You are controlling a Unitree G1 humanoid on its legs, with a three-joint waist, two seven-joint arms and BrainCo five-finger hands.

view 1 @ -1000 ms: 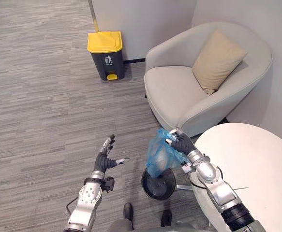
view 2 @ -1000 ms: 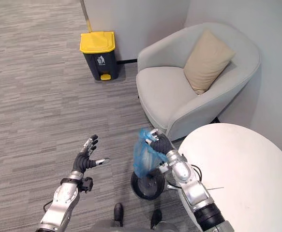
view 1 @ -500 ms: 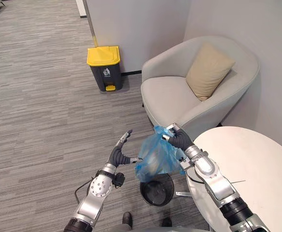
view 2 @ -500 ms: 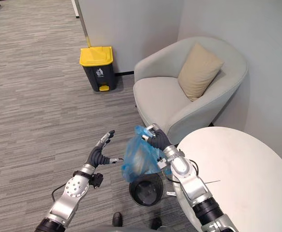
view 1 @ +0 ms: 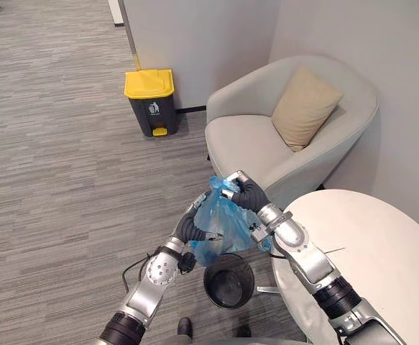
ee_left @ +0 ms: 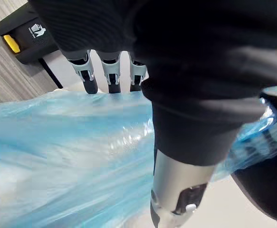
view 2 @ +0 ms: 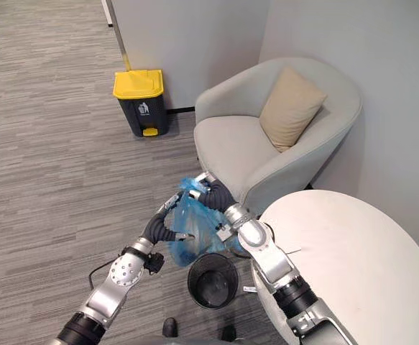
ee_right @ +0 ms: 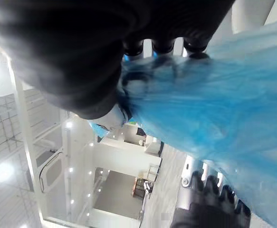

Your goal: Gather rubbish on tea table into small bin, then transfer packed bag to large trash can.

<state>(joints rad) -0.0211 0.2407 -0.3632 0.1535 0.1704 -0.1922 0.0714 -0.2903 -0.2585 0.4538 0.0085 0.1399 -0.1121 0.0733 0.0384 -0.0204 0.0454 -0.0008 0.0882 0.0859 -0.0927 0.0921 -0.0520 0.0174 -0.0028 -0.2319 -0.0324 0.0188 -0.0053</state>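
Left hand (view 1: pixel 187 228) has swung in from the open floor since 0.5 s ago and now sits against the blue bag (view 1: pixel 223 223), at the bag's 9 o'clock side. Bag itself has come up a little; its bottom now hangs clear above the small bin (view 1: pixel 228 280), which stands at 6 o'clock from it.

Right hand (view 1: pixel 245 192) is clenched on the gathered neck of the bag at 12 o'clock, and the right wrist view shows blue film bunched under its curled fingers. In the left wrist view, the left hand's fingers (ee_left: pixel 88 78) look straight along the far side of the film and the thumb lies on the near side, so I read it as relaxed, steadying rather than clamped.

My read: the bag is out of the bin and step 1 is done. Carry to the large trash can (view 1: pixel 150 92) comes next, at 11 o'clock from the bag and well apart, against the wall (view 1: pixel 195 36).

Edges:
- Armchair (view 1: pixel 266 144) front lip is near the bag at 1 o'clock.
- Tea table (view 1: pixel 381 244) rim is just beside the right forearm at 4 o'clock.
- Grey floor (view 1: pixel 65 180) from 8 to 11 o'clock gives open room for the walk.

Lid of the large can looks shut, so it needs opening first.
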